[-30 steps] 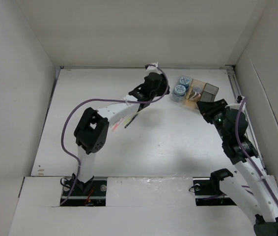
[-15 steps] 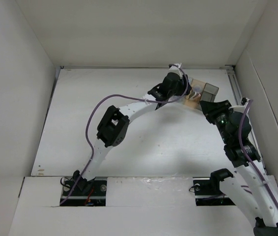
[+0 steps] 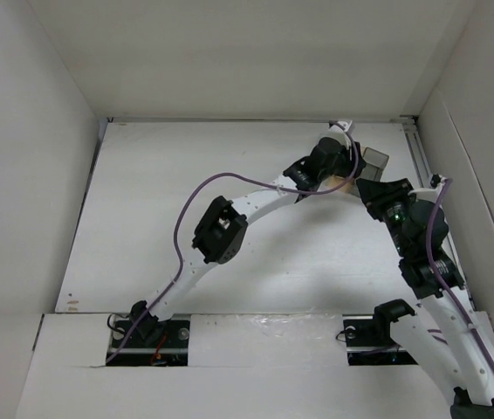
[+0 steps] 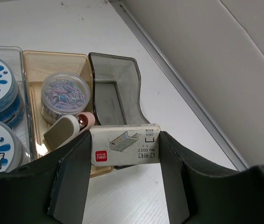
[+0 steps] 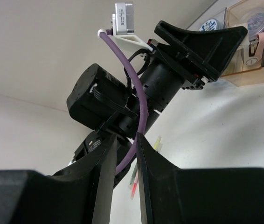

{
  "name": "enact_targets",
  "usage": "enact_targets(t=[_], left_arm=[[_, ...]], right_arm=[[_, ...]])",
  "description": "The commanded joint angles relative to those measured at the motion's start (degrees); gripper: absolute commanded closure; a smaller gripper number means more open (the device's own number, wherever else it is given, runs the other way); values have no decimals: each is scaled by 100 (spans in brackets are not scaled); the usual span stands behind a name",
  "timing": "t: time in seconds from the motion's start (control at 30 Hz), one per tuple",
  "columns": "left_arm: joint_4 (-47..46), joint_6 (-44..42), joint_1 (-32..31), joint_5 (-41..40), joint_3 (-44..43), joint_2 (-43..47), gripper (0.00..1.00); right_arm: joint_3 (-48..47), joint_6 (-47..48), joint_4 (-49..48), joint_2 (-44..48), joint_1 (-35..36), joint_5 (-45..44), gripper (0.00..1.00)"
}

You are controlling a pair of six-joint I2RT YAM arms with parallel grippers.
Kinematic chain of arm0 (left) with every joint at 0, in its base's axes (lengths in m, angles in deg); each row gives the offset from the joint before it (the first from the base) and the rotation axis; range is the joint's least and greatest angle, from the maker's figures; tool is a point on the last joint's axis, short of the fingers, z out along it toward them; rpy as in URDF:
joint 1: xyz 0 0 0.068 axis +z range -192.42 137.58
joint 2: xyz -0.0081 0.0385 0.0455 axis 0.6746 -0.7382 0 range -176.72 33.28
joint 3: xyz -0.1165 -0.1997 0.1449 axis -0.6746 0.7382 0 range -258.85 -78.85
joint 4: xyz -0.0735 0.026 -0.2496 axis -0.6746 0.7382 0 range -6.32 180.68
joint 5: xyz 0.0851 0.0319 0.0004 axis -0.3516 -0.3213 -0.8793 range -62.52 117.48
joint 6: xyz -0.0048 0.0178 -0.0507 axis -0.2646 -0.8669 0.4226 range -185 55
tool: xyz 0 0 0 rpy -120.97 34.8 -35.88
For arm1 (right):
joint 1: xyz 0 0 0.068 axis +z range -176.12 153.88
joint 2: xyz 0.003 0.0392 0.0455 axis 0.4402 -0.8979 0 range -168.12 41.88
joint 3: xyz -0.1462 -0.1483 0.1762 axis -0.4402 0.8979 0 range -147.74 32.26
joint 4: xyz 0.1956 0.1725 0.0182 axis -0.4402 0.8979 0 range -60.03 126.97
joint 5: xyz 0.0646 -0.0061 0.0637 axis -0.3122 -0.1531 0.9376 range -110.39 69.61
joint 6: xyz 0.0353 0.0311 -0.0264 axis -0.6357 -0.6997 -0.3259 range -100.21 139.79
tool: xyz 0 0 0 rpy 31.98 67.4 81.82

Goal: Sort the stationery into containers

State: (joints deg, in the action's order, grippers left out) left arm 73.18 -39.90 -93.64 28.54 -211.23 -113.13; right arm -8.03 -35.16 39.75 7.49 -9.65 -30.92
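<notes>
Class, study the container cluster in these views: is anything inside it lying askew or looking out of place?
Mostly tidy. In the tan compartment, a small grey-white block leans tilted against a round tub of coloured bits rather than lying flat. The left gripper holds a white staple box level above the smoky grey compartment.

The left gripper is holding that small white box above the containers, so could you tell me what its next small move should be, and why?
Probably ease forward and down over the dark grey container. The left gripper is shut on the white staple box, which sits at that container's near edge, not yet over its opening. That compartment looks empty, while the tan container beside it already holds a clear tub and other pieces.
</notes>
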Motion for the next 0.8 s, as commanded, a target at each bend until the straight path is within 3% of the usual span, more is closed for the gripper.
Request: enact_targets(t=[0.0, 0.47, 0.77], left_arm=[[-312, -155, 60, 8, -271, 33, 71], [-312, -322, 60, -264, -359, -327, 61], [-312, -322, 60, -317, -359, -249, 40]], right_arm=[[13, -24, -240, 91, -47, 24, 71], [13, -24, -240, 91, -47, 24, 69], [13, -24, -240, 38, -47, 77, 69]])
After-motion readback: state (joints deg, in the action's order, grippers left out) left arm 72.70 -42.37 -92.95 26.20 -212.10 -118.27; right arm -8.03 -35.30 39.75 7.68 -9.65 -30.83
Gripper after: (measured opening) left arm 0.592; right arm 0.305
